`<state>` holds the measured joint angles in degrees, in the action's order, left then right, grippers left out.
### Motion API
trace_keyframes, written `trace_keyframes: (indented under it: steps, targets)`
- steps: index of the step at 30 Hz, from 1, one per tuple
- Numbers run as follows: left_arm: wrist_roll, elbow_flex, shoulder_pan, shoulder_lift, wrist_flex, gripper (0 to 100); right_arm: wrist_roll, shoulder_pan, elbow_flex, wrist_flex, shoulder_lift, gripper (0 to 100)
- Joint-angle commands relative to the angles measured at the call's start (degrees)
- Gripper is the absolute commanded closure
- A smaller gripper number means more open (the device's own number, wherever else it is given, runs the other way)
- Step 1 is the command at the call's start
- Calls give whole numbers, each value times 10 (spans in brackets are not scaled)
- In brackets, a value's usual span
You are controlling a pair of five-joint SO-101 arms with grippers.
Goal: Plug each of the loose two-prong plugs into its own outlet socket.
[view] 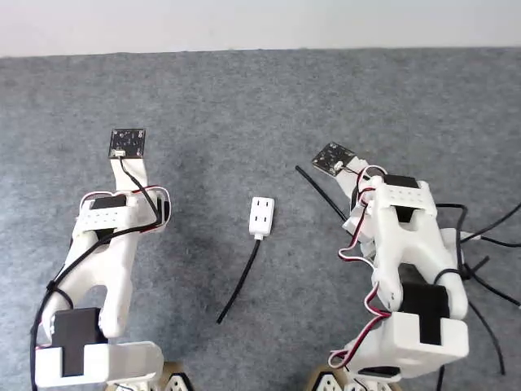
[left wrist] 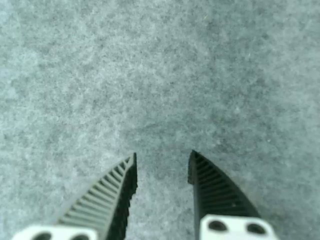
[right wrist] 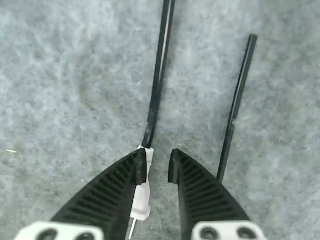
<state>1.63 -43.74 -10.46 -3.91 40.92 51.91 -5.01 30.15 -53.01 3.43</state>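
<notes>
Left arm (view: 106,244) sits at the left of the high view. The left gripper (left wrist: 162,164) is released, its jaws spread over bare grey carpet (left wrist: 160,75) with nothing between them.

Centre of the high view: white outlet socket (view: 261,217) lies flat, its black lead (view: 241,281) trailing toward the lower left.

Right arm (view: 407,244) sits at the right. The right gripper (right wrist: 157,157) is partly closed, jaws parted around a white two-prong plug (right wrist: 142,195). The plug lies against one finger (right wrist: 117,187), with a gap to the other. Its black cord (right wrist: 159,75) runs to the top edge of the right wrist view. A second black cord (right wrist: 237,100) lies just right of it.
</notes>
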Motion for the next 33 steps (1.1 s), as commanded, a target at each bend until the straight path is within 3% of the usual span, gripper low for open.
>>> trace_keyframes:
  steps: [1, 14, 19, 30, 33]
  targets:
    - [-7, 4, -3, -18, -11, 837, 5, -1, -1, 5, -23, 904]
    - [-7, 4, -3, -18, -11, 837, 29, 3, -11, 2, 22, 899]
    - [-7, 4, -3, -18, -11, 837, 31, 8, -11, -28, 17, 826]
    - [-7, 4, -3, -18, -11, 837, 30, 22, -12, -41, 22, 827]
    - [-7, 4, -3, -18, -11, 837, 31, 21, -14, -34, 22, 883]
